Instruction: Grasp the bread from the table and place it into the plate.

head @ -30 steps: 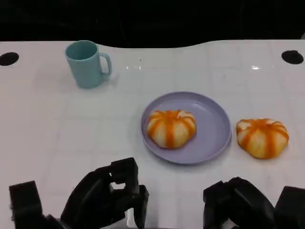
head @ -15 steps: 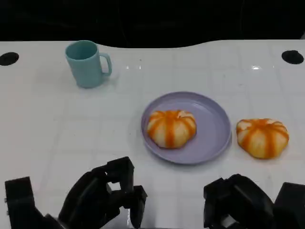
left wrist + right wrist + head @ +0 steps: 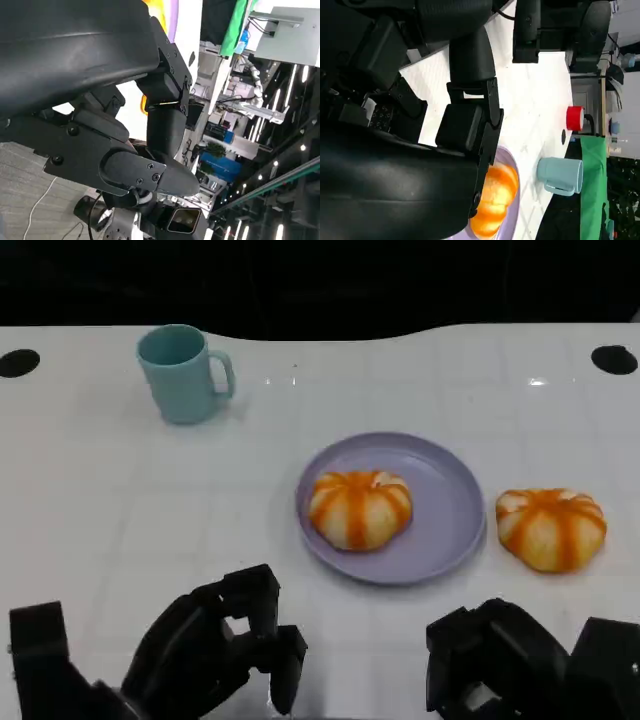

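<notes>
A purple plate lies at the table's middle with one orange-striped bread on its left half. A second striped bread sits on the white table just right of the plate, apart from its rim. My left hand is low at the near edge, well short of the plate, fingers shut and holding nothing. My right hand is at the near edge, below the table bread, also holding nothing. The right wrist view shows the plated bread and the plate past the fingers.
A teal mug stands at the far left, also seen in the right wrist view as the mug. Black round holes mark the table's far corners. Open white tabletop lies between the hands and the plate.
My left hand has barely moved. The breads, plate and mug have not moved.
</notes>
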